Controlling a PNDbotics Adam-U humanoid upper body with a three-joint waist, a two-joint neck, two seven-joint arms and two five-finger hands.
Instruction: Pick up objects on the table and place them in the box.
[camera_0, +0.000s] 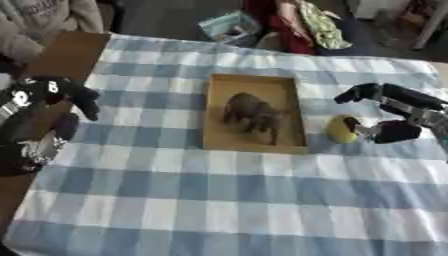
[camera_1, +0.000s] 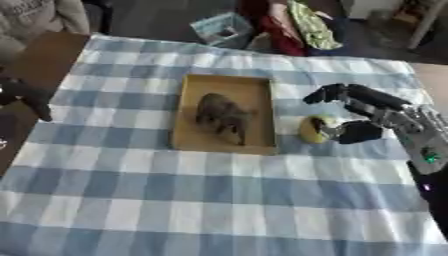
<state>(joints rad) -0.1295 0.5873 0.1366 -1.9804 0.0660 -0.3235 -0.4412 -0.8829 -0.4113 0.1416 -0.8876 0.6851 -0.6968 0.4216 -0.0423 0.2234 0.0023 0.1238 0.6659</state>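
A blue-and-white checked tablecloth (camera_1: 219, 200) covers the table and takes up most of both views. Beyond the far edge lie a dark floor, a small teal-edged box of oddments (camera_0: 229, 26) and a heap of red and yellow-green cloth (camera_0: 306, 25). At the left a bare brown wooden surface (camera_0: 66, 55) shows past the cloth's edge.

A shallow tan cardboard box (camera_1: 258, 95) lies open in the middle of the cloth, its long sides running away from the robot. Inside it is a dark brown lumpy object (camera_1: 219, 116), possibly a soft toy animal, though its shape is too blurred to be sure.

The right hand (camera_1: 363, 112) reaches in from the right edge, just beside the box's right wall. Its fingers (camera_1: 328, 93) arch forward above, and the thumb curls in from below. Between them sits a small round yellow-green object (camera_1: 313, 129), resting on the cloth just outside the box. The thumb side seems to touch it, but whether the hand is actually closed on it cannot be told.

The left hand (camera_0: 57, 92) hangs at the left edge over the cloth's border, fingers curled downward and holding nothing, well apart from the box.
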